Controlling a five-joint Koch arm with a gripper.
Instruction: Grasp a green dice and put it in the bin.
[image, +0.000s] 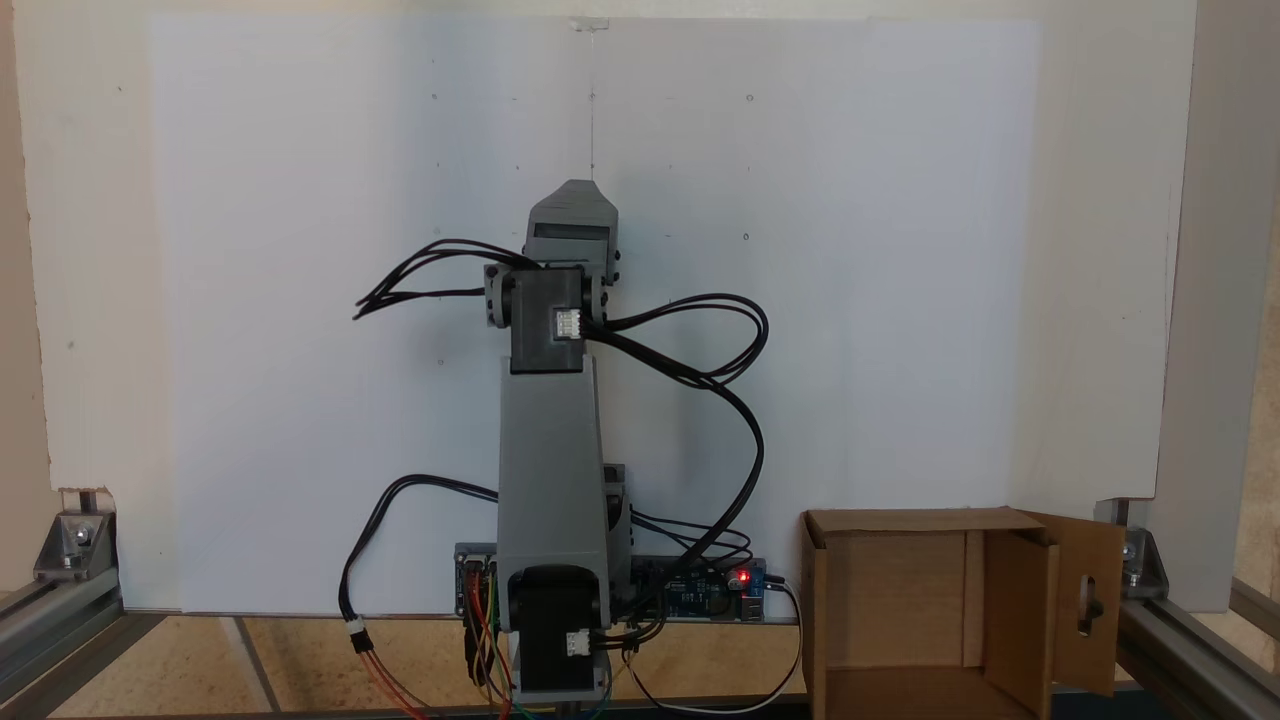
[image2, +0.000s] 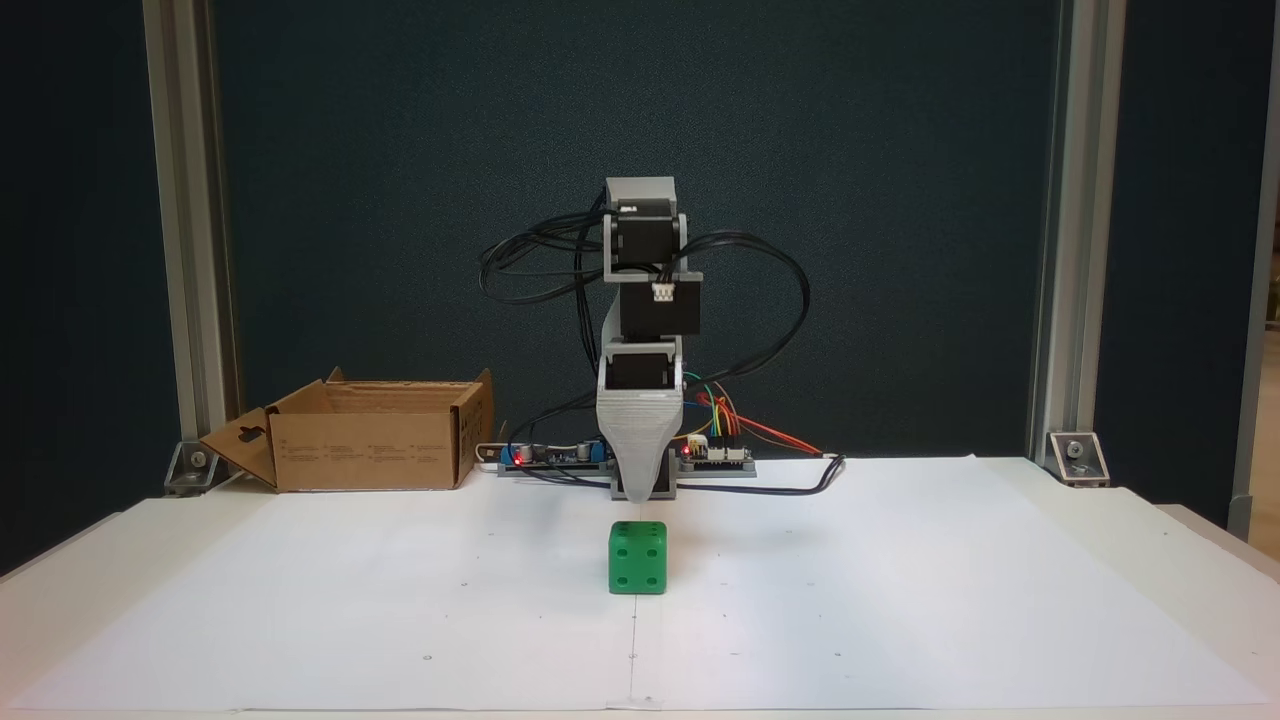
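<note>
White paper covers the table (image2: 900, 600) before a dark backdrop. Arm upright, folded at the elbow — gripper (image2: 640, 490) points down just behind the dice (image2: 637, 558); jaw spacing cannot be told. Dice sits on paper, untouched. Bin (image2: 365, 435) — corrugated cardboard, flaps open — stands at far left.

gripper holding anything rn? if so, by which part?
Nothing held. The gripper hangs above the dice, which sits free on the table.
</note>
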